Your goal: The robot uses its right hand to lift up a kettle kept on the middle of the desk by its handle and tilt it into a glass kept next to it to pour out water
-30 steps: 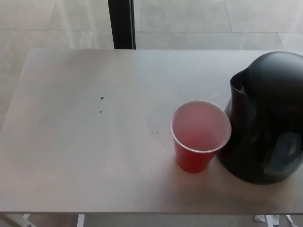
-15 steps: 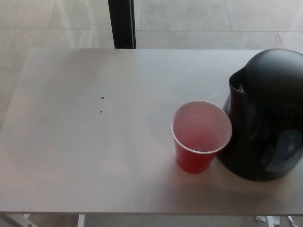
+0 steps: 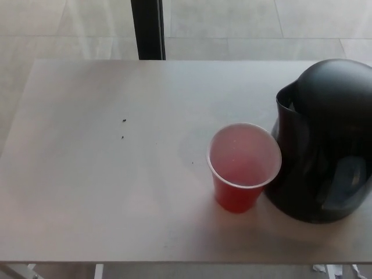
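Observation:
A black kettle (image 3: 325,139) stands upright at the right side of the grey desk (image 3: 116,174), partly cut off by the picture's right edge. Its spout faces left, toward a red plastic cup (image 3: 243,165) standing right beside it, almost touching. The cup is upright; whether it holds any liquid cannot be told. The kettle's handle is out of frame or hidden on its right side. Neither of my hands shows in the head view.
Two small dark specks (image 3: 124,121) lie on the desk left of centre. A black vertical post (image 3: 147,29) rises behind the desk's far edge. Light floor tiles (image 3: 244,20) lie beyond. The desk's near edge runs along the bottom.
The whole picture has shifted slightly, so the camera moved a little. The kettle has shifted slightly to the left; the cup stands as before.

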`<state>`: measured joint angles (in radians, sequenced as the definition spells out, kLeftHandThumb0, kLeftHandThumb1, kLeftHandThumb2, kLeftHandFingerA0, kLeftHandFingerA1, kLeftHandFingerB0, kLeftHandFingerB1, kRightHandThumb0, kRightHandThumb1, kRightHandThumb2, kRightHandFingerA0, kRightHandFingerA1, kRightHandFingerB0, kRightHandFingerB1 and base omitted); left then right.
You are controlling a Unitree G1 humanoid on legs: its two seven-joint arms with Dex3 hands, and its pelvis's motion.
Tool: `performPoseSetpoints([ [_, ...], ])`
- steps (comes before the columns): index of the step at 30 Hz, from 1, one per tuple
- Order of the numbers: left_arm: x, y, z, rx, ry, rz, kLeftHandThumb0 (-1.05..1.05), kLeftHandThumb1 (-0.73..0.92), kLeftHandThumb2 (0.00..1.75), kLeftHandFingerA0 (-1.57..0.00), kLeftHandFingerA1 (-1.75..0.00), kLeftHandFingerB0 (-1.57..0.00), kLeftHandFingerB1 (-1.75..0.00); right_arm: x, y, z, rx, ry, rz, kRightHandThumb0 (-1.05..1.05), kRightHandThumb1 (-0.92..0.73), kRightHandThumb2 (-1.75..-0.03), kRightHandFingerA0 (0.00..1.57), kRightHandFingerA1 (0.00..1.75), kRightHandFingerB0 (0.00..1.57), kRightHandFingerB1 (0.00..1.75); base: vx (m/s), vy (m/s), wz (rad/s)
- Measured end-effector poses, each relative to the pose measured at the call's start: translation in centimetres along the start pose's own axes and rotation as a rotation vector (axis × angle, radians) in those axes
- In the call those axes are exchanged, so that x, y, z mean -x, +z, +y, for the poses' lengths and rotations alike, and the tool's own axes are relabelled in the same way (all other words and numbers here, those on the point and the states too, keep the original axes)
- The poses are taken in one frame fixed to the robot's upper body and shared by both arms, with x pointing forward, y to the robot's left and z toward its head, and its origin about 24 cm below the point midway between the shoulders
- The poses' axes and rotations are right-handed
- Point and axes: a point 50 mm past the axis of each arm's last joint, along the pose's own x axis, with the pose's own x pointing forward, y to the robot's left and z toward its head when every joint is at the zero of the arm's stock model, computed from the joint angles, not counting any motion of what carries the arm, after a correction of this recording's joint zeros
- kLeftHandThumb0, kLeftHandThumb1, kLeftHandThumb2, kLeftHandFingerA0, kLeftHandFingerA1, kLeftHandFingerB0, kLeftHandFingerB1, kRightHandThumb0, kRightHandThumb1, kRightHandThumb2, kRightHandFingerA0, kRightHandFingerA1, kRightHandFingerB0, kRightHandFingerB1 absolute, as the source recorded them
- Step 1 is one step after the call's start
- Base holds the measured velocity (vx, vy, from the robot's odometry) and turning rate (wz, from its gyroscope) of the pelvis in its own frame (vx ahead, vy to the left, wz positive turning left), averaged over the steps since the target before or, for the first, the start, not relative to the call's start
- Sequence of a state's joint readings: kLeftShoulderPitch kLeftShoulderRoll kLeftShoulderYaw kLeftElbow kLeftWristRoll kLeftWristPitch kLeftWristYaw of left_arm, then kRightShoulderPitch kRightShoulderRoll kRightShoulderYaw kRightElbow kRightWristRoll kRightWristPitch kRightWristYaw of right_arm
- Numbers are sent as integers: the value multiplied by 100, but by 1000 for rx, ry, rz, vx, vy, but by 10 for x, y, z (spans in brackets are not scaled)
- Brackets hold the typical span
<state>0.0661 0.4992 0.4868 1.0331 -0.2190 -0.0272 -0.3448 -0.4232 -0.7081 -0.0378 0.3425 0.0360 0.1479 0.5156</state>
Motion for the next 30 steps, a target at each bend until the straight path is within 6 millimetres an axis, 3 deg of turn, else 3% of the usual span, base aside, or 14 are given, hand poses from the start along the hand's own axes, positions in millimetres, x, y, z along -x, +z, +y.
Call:
performPoseSetpoints([
  [1,0,0,0,0,0,0,-78,60,95,-49,-56,-30,-49,-1,0,1,-16,-18,-10,-5,-63,-107,89,161,90,133,0,0,0],
  [4,0,0,0,1,1,1,-76,71,62,-56,-47,-39,-38,-3,-3,6,-60,-65,-39,-8,-60,-116,87,172,80,152,0,0,0],
  [5,0,0,0,1,2,2,-75,71,62,-56,-46,-38,-37,-4,-4,9,-79,-87,-50,-12,-57,-119,119,148,93,128,0,0,0],
  [8,0,0,0,2,5,2,-74,58,97,-48,-57,-29,-49,-5,-7,15,-120,-139,-75,-7,-53,-121,120,146,97,128,0,0,0],
  [9,0,0,0,1,6,2,-74,74,63,-55,-46,-37,-38,-5,-8,16,-133,-155,-83,-4,-54,-122,95,168,86,152,0,0,0],
  [10,0,0,0,1,7,2,-78,61,97,-48,-57,-32,-50,-6,-9,19,-148,-174,-92,-2,-56,-122,95,146,91,150,0,0,0],
  [13,0,-1,0,0,6,4,-80,62,97,-49,-57,-30,-49,-6,-12,24,-199,-232,-118,-5,-50,-126,117,155,93,135,0,0,0],
  [15,0,-1,-1,-1,6,5,-79,61,97,-49,-57,-30,-49,-5,-14,27,-217,-265,-125,-5,-49,-132,88,175,75,162,0,0,0],
  [16,-1,-1,-1,-1,6,5,-79,61,97,-48,-57,-30,-49,-5,-15,27,-222,-284,-130,-9,-53,-125,120,151,95,133,0,0,0],
  [20,-1,-1,-1,-1,7,8,-73,74,62,-56,-46,-37,-37,-3,-15,29,-225,-343,-152,-13,-54,-121,116,148,87,127,0,0,0],
  [22,-1,-1,-1,-2,7,8,-74,59,97,-48,-58,-31,-51,-2,-13,28,-210,-367,-164,-11,-53,-122,117,148,88,127,0,0,0],
  [27,-1,-2,-1,-3,9,10,-79,60,98,-49,-56,-33,-50,0,-4,24,-164,-409,-218,-5,-59,-115,88,174,75,149,0,0,0],
  [29,-1,-2,-1,-2,11,12,-80,61,97,-48,-56,-33,-50,1,1,23,-146,-420,-246,-9,-55,-118,118,146,93,127,0,0,0],
  [30,-1,-2,-1,0,11,14,-79,60,96,-48,-56,-30,-49,1,4,22,-137,-423,-264,-7,-54,-121,87,172,78,155,0,0,0],
])
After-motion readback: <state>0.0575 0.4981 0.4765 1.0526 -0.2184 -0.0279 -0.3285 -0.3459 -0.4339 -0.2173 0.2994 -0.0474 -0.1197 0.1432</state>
